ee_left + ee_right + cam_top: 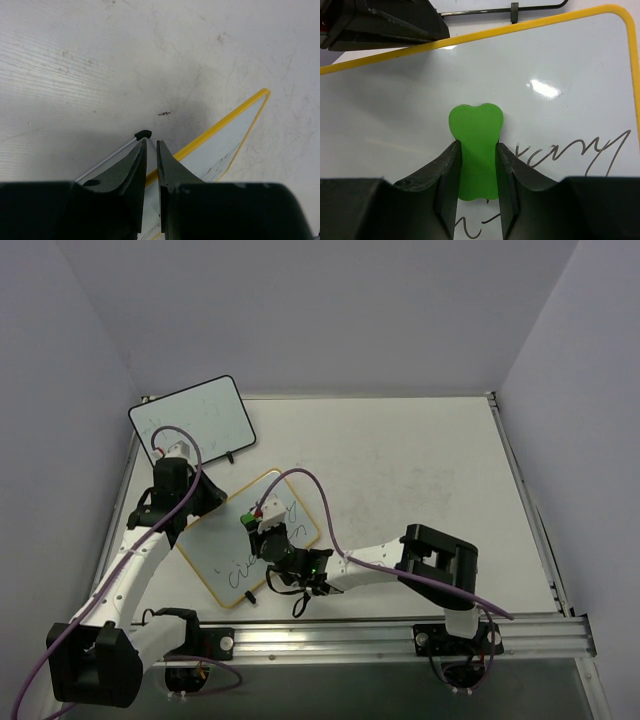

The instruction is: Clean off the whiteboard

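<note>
The whiteboard (pixel 222 550) with a yellow rim is tilted up off the table, with black handwriting (pixel 570 150) on its near part. My right gripper (pixel 476 145) is shut on a green eraser (pixel 476 127) that presses on the board beside the writing. In the top view the right gripper (pixel 262 525) is over the board's middle. My left gripper (pixel 195 502) sits at the board's far-left edge. In the left wrist view its jaws (pixel 151 142) are almost together over the yellow rim (pixel 220 127), with the rim held between them.
A black-rimmed whiteboard (pixel 195 418) with faint writing leans at the back left, close behind my left gripper. A thin metal rod with a black tip (pixel 142 134) lies just ahead of the left fingers. Grey walls enclose the table on three sides.
</note>
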